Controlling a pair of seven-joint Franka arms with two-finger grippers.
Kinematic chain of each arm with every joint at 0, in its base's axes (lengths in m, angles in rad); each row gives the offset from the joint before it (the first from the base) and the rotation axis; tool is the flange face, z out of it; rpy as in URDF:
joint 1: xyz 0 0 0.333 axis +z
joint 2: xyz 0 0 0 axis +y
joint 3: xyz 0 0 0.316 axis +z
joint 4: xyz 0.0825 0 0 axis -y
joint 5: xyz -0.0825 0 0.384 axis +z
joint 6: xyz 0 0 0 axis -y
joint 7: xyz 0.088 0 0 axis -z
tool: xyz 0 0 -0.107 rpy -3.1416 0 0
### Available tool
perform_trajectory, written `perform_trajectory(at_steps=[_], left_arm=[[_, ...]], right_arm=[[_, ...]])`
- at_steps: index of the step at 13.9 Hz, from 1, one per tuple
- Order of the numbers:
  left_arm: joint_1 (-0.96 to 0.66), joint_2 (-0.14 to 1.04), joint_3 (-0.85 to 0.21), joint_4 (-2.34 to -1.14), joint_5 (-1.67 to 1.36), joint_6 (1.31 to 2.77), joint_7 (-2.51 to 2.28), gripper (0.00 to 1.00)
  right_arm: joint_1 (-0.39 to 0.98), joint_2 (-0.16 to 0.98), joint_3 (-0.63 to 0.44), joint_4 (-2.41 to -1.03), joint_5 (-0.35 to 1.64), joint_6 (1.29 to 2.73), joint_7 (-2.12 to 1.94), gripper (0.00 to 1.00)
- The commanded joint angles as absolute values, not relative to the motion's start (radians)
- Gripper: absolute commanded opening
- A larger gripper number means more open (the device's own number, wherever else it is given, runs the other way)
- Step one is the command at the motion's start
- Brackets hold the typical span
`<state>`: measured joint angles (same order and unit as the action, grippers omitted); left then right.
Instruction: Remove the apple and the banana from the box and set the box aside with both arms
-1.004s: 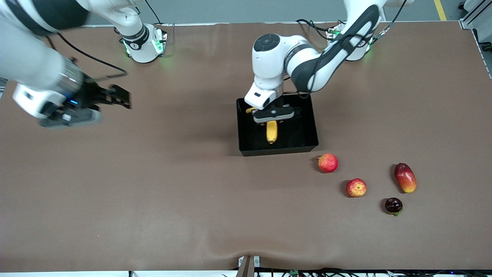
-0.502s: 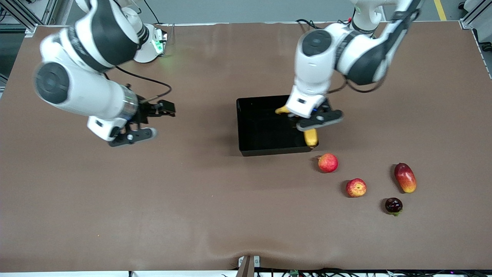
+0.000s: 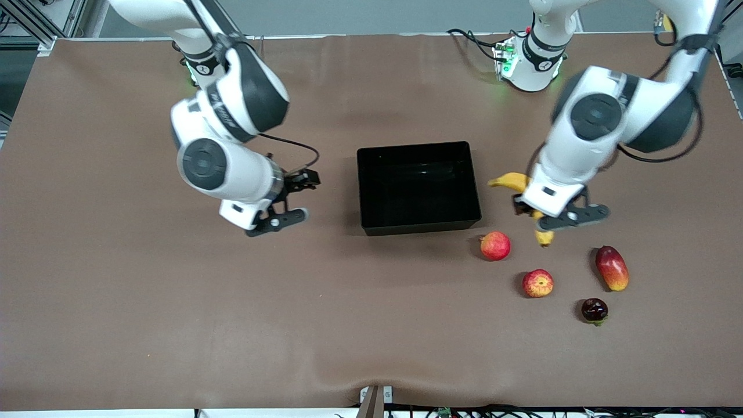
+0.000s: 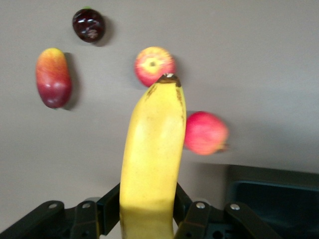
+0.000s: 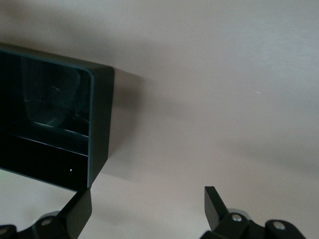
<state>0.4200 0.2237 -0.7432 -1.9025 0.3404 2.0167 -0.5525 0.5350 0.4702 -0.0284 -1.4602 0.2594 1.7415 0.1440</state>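
Observation:
My left gripper (image 3: 538,217) is shut on the yellow banana (image 3: 509,182), held in the air over the bare table between the black box (image 3: 418,227) and the loose fruits. In the left wrist view the banana (image 4: 152,149) sticks out from between the fingers, over the streaked apple (image 4: 154,64). That apple (image 3: 537,283) lies on the table nearer the front camera. The box is empty. My right gripper (image 3: 296,198) hangs open beside the box, toward the right arm's end. The right wrist view shows the box corner (image 5: 99,124) and the right gripper (image 5: 147,204) with nothing in it.
A plainer pinkish-red apple (image 3: 495,245) lies just off the box's front corner. A red-yellow mango (image 3: 612,267) and a small dark fruit (image 3: 594,310) lie toward the left arm's end. Brown table mat (image 3: 232,325) stretches wide toward the front camera.
My left gripper has carried the banana out of the box toward the left arm's end. My right arm has swung in from the table's end to beside the box.

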Motion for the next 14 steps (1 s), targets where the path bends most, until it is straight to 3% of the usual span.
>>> perform_trajectory(at_steps=[1,6,9,14], left_arm=[[0.538,0.244,-0.755,-1.940,0.319,2.028,-0.379,0.00],[0.706,0.443,-0.753,-1.956,0.409,2.172,-0.224,0.00],[0.704,0.534,-0.718,-1.953,0.501,2.268,-0.290,0.00],[0.681,0.659,-0.713,-1.937,0.728,2.310,-0.562,0.00]], right_arm=[[0.592,0.529,-0.040,-1.436,0.252,1.822,0.150,1.00],[0.728,0.567,-0.044,-1.453,0.195,1.914,0.381,1.00],[0.787,0.610,-0.043,-1.459,0.052,1.973,0.513,1.00],[0.819,0.646,-0.041,-1.534,0.063,2.117,0.574,1.00]])
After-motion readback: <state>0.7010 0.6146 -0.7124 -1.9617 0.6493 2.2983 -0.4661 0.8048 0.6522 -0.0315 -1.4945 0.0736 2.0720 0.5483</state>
